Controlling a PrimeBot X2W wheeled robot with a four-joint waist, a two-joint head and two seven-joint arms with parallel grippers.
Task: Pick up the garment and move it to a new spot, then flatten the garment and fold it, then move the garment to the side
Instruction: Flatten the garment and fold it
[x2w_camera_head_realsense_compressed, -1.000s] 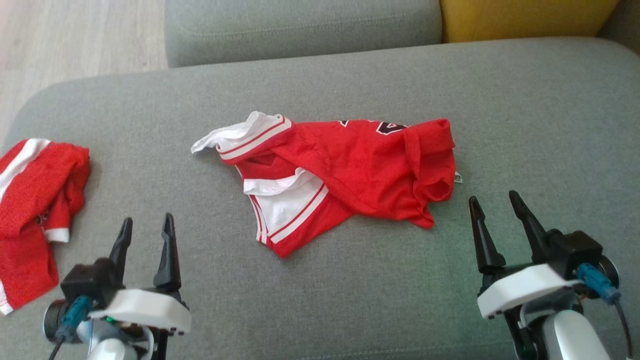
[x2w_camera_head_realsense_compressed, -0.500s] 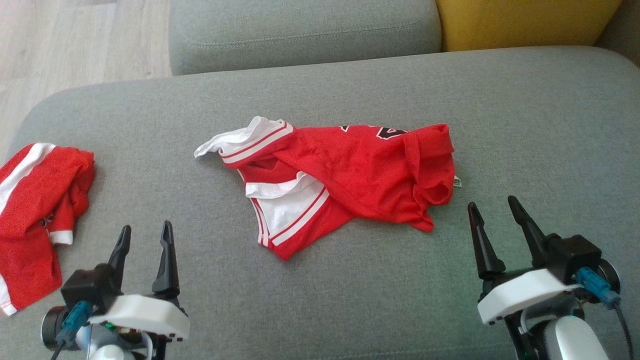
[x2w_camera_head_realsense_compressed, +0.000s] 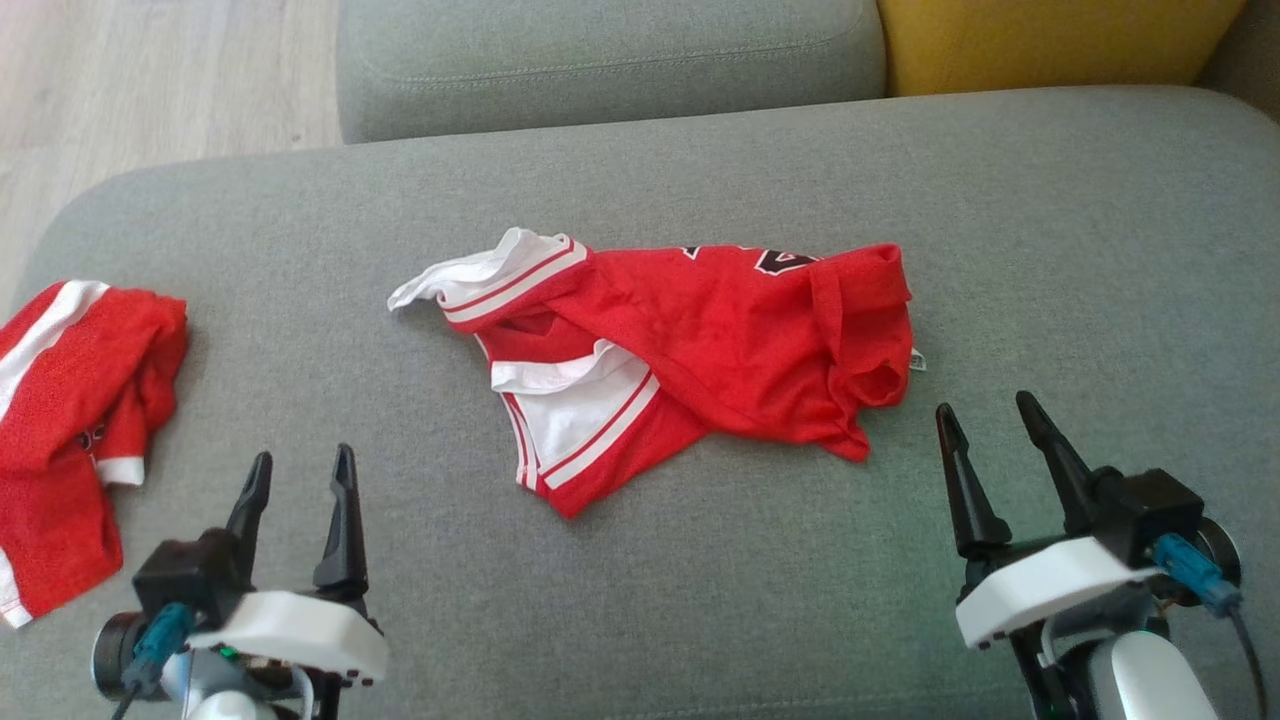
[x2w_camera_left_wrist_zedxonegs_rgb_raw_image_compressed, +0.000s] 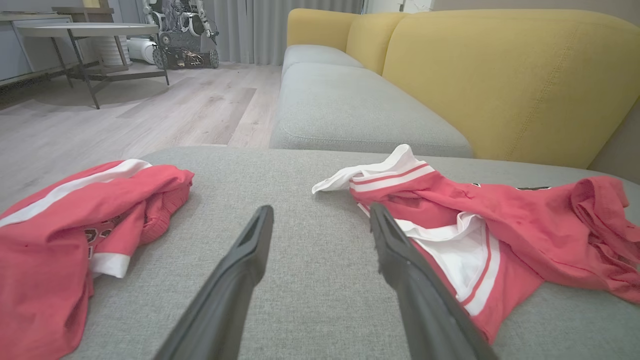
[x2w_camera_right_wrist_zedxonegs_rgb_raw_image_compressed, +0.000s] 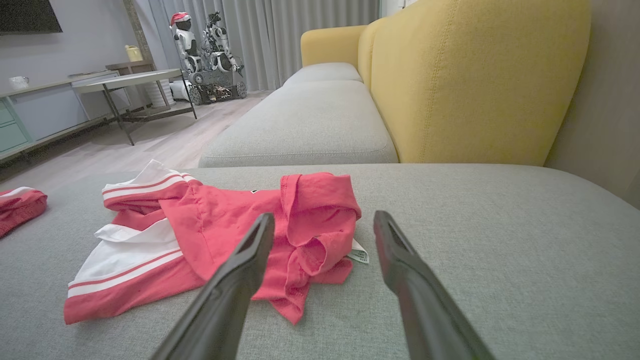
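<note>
Your left gripper (x2w_camera_head_realsense_compressed: 303, 455) and right gripper (x2w_camera_head_realsense_compressed: 984, 404) both stand with fingers fully spread and hold nothing, poised low over the grey sofa seat (x2w_camera_head_realsense_compressed: 1050, 230). The garment (x2w_camera_head_realsense_compressed: 700, 340) lies ahead of and between them. It is a red jersey with white striped trim, crumpled and doubled over itself. Its bunched red end sits just ahead of the right gripper, to its inner side. Its white-trimmed end lies ahead of the left gripper, well to its inner side. No step appears begun. Risks noted: the cloth is layered, so a pinch at the bunched end may take one ply only, leaving the rest to drag. A deep pinch may catch the seat fabric. A second red garment (x2w_camera_head_realsense_compressed: 70, 400) lies just to the outer side of your left gripper, and a wide sweep there could snag it. Farther ahead the seat ends before the next cushion (x2w_camera_head_realsense_compressed: 600, 60) and the yellow backrest (x2w_camera_head_realsense_compressed: 1050, 40). Placing too far forward risks the garment slipping off that edge.
</note>
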